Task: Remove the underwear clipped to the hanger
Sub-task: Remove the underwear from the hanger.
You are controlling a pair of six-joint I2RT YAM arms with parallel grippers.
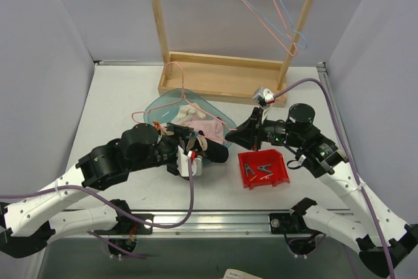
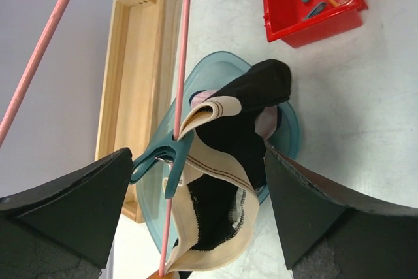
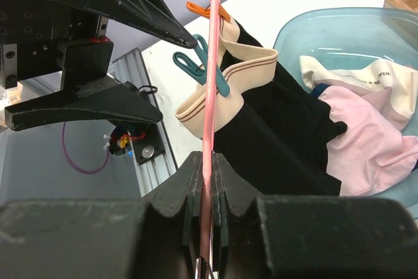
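Only from the right wrist: fingers of the right gripper (image 3: 208,178) pinched tight on the bar of the pink hanger (image 3: 211,83), with nothing else in the grip. Along that bar, an orange clothespin (image 3: 208,10) farthest out and a teal clothespin (image 3: 204,63) nearer, both biting the beige waistband of the black underwear (image 3: 274,135). Beyond it, pale pink underwear (image 3: 366,135) lying loose in the teal basin (image 3: 339,21).

Only from the left wrist: both fingers of the left gripper (image 2: 199,155) spread wide, one on each side of the clipped waistband. Holds nothing, touches no cloth. Black cloth drooping from the bar over the basin; cannot tell whether resting on the rim.

Only from above: two more hangers, one pink and one blue, hooked high on the wooden rack (image 1: 222,76). Also the red bin (image 1: 263,168) of loose clothespins, just beside the right wrist on its near side.

Basin wedged between the rack's base and the two grippers, so little room on the far side. Bare table (image 1: 111,102) left of the basin and along the right edge past the right arm.

Left arm stretched low from the near-left corner toward the middle, fingers pointing at the hanger. Right arm folded at the elbow by the right edge, forearm aimed left, gripping the hanger's end near the basin's right rim.
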